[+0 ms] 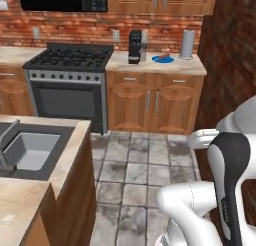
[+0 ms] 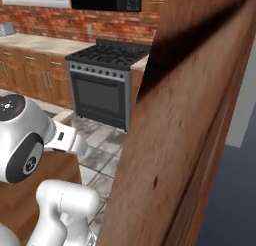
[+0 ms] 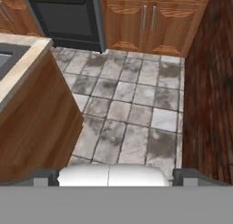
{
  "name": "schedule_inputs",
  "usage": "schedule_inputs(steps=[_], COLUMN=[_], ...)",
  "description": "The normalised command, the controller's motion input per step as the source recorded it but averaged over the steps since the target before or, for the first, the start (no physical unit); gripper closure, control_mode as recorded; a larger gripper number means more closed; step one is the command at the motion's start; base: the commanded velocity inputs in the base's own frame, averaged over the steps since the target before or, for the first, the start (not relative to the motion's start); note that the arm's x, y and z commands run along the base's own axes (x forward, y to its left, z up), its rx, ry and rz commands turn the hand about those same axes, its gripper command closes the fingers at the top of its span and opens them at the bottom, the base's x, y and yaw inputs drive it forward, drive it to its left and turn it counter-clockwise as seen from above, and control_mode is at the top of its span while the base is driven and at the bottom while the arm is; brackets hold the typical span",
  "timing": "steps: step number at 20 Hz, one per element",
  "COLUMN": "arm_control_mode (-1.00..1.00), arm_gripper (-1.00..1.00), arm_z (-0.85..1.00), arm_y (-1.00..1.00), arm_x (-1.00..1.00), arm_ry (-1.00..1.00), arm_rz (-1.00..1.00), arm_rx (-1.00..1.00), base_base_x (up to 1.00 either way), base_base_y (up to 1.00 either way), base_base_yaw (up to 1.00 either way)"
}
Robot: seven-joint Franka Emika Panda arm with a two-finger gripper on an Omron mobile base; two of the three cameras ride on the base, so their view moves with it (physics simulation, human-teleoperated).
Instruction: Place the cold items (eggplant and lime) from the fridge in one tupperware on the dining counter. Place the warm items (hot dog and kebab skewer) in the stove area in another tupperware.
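The stove (image 1: 70, 59) stands against the brick back wall, also seen as the stove (image 2: 107, 55) from the right. In the hand view my gripper (image 3: 116, 176) is open. Its fingertips (image 3: 45, 177) sit wide apart at the bottom with nothing between them, and it looks down at the tiled floor (image 3: 132, 109). The eggplant, lime, hot dog, kebab skewer and tupperware are out of view. A flat blue dish (image 1: 163, 59) lies on the counter right of the stove; what lies on it is too small to tell.
An island counter with a sink (image 1: 30, 150) is at my left, its corner (image 3: 32, 50) close to the hand. A tall wood panel (image 2: 190, 140) rises close on my right. A coffee machine (image 1: 135, 46) and a grey cylinder (image 1: 187, 44) stand on the back counter.
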Motion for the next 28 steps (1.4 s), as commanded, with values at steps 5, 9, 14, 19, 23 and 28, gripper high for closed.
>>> schedule_inputs(steps=[5,9,14,19,23,28], arm_control_mode=[1.00,1.00,1.00,1.00,1.00,1.00], arm_gripper=[-1.00,-1.00,-1.00,-1.00,-1.00,-1.00], arm_z=[0.00,0.00,0.00,0.00,0.00,0.00], arm_y=[0.00,0.00,0.00,0.00,0.00,0.00], arm_x=[0.00,0.00,0.00,0.00,0.00,0.00], arm_ry=[0.00,0.00,0.00,0.00,0.00,0.00], arm_rz=[0.00,0.00,0.00,0.00,0.00,0.00], arm_rx=[0.00,0.00,0.00,0.00,0.00,0.00], base_base_x=[1.00,1.00,1.00,1.00,1.00,1.00], base_base_y=[-0.34,-0.20,-0.12,-0.02,0.04,0.36], base_base_yaw=[0.16,0.14,0.12,0.11,0.06,0.00])
